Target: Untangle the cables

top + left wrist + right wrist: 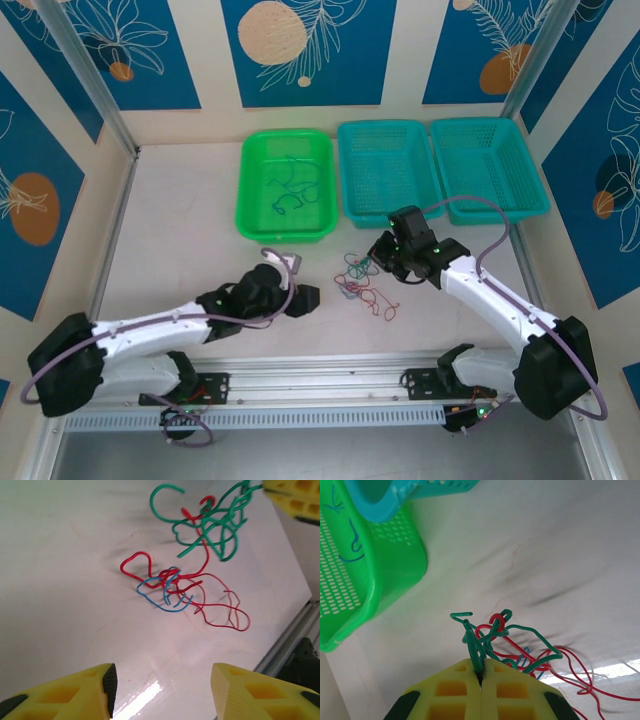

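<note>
A few blue strands lie in the green basket at the far side, so I judge the job begun. Most of the cables are one red, green and blue knot on the table between the arms. My right gripper is pinched tight on a green wire at the knot's far edge, and my left gripper hangs wide apart to its left, holding nothing.

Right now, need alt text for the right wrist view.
The right gripper is shut on a green cable that runs into a tangle of green, red and blue cables on the white table. A green basket holding blue strands sits upper left, a teal basket's corner above it.
</note>
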